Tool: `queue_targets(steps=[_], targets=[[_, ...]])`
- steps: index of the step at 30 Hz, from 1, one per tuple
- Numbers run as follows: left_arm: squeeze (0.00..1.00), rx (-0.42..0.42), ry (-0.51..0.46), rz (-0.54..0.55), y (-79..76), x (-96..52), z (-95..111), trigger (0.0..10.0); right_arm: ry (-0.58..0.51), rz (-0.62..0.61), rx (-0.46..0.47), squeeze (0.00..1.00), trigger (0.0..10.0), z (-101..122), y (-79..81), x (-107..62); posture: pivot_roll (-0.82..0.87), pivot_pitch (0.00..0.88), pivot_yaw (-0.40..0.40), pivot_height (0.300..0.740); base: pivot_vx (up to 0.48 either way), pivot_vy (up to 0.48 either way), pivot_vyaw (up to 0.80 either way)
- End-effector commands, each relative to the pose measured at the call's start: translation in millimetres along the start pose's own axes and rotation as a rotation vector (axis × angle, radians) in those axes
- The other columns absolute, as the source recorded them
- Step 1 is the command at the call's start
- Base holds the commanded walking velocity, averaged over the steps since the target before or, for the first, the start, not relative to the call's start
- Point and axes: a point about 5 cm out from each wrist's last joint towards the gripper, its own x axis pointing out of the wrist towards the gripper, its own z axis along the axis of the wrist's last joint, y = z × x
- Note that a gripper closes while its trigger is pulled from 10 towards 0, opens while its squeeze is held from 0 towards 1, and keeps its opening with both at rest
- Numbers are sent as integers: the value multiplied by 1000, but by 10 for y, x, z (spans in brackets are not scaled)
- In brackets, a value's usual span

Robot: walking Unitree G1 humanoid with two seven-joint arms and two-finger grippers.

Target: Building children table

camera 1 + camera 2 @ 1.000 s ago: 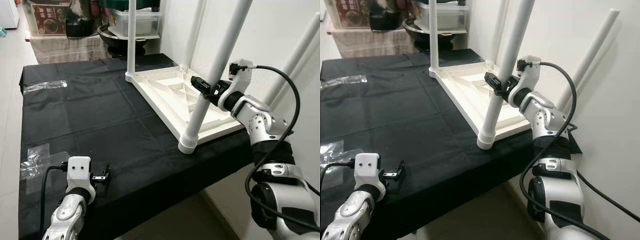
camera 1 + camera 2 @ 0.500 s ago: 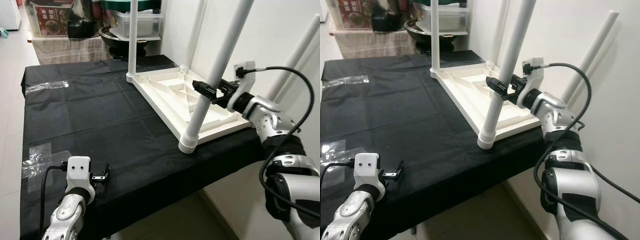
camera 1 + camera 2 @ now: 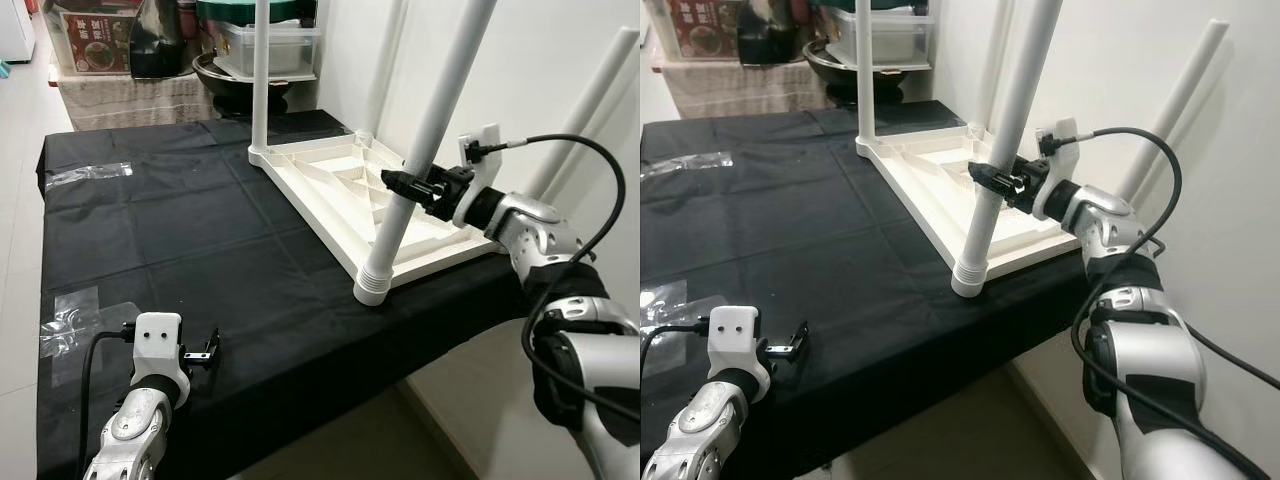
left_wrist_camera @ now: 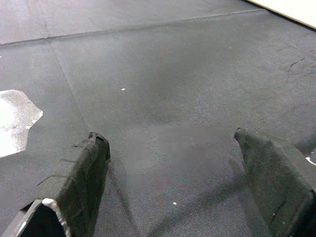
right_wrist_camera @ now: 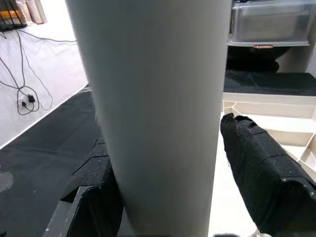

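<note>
White plastic is what we work with: the upturned children's tabletop (image 3: 400,215) lies on the black cloth (image 3: 180,230) of our workbench, against the wall. Our right gripper (image 3: 400,183) has its 2 fingers spread around the near leg (image 3: 420,150), 1 on each side, not visibly clamping. Our left gripper (image 3: 203,352) rests low over the cloth, fingers wide apart and holding nothing.

White table top (image 3: 400,215) and leg (image 3: 415,170) — plain black cloth (image 3: 180,230)
</note>
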Motion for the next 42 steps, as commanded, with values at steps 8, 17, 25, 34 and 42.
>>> queue_targets(steps=[8,17,25,34,42], targets=[[0,6,4,-12,-23,-3,-25,10000,29,1,-15,0,4588,-52,2,22,79,0,-132,740,0,0,0],[0,4,7,-14,-30,-12,-39,10000,35,-24,-14,0,0,-65,-41,-13,75,0,-133,740,0,0,0],[0,6,7,-13,-26,-13,-40,10000,54,-147,14,0,0,-182,-80,-3,77,0,-133,740,0,0,0],[0,5,7,-13,-31,-15,-43,10000,203,-559,52,0,0,-599,-163,-43,76,0,-133,740,0,0,0],[0,3,3,-13,-39,11,-38,10000,312,-973,196,0,0,-1103,207,165,67,0,-131,740,0,0,0]])
